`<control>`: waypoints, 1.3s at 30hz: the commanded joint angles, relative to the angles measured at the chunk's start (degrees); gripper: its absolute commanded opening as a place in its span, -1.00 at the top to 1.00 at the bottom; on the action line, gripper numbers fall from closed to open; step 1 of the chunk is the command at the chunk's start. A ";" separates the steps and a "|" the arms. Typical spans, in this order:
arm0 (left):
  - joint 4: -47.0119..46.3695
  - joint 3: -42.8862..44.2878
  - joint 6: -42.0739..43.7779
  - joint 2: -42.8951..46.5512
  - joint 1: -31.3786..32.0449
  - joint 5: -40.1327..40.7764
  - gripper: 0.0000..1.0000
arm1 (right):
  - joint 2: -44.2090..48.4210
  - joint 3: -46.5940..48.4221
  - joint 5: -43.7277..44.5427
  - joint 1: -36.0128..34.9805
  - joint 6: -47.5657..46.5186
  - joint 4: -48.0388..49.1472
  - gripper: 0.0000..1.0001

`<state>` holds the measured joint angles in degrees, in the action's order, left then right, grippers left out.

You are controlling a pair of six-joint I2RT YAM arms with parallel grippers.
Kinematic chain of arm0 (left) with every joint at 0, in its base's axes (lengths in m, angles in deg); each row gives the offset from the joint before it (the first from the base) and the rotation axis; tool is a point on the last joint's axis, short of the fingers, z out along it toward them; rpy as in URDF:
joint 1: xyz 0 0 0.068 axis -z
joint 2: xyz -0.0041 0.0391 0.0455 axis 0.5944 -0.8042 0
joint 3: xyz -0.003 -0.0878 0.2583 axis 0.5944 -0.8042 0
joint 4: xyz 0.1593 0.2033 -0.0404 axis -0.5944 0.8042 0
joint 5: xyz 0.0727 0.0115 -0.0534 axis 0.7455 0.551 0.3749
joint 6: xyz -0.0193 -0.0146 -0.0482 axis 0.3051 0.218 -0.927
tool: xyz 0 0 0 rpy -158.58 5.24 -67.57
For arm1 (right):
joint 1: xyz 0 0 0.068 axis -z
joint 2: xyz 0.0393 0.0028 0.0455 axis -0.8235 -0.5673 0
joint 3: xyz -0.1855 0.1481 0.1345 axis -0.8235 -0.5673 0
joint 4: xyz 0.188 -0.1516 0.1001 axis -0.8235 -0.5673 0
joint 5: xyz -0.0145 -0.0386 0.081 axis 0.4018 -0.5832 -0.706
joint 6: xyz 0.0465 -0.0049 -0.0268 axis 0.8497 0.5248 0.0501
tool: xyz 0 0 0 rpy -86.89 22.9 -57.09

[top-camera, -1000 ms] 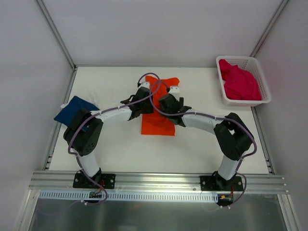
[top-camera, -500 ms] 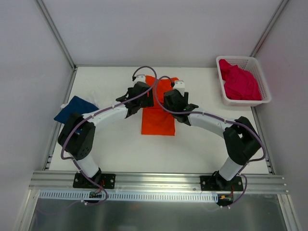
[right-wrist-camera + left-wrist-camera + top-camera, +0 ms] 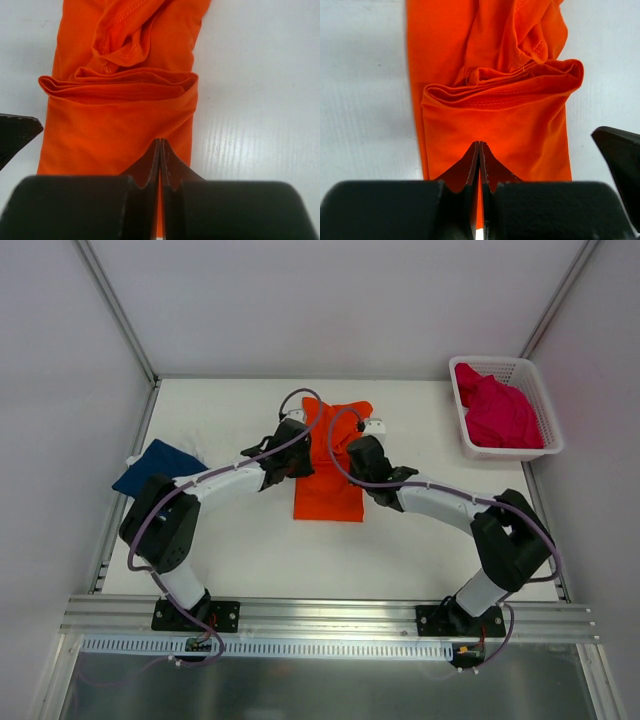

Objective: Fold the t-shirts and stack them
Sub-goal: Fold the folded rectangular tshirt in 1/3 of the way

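Top external — pink shirt (image 3: 498, 410) in basket (image 3: 512, 453)

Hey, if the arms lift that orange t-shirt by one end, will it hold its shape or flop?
Probably floppy: the orange t-shirt lies in soft rolled folds, so its free end would likely hang and unfold. It looks thin, so likely light. Pushed, it would probably bunch into ridges rather than slide flat.
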<state>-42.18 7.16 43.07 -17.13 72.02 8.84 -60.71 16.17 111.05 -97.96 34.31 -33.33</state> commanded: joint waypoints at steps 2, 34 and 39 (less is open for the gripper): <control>-1.51 4.09 -0.12 -4.81 -0.13 -5.59 1.00 | -4.64 4.03 -4.18 -0.19 1.64 2.09 0.99; -0.72 20.27 5.07 -22.75 -5.84 -10.86 1.00 | -25.30 21.27 -9.99 6.40 0.58 -1.25 0.99; -0.63 20.89 6.12 -23.01 -7.69 -12.18 1.00 | -25.74 21.80 -10.16 8.68 0.23 -1.87 0.99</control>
<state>-43.03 25.76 47.05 -40.01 65.75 -2.18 -86.24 36.04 100.80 -91.03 34.92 -34.31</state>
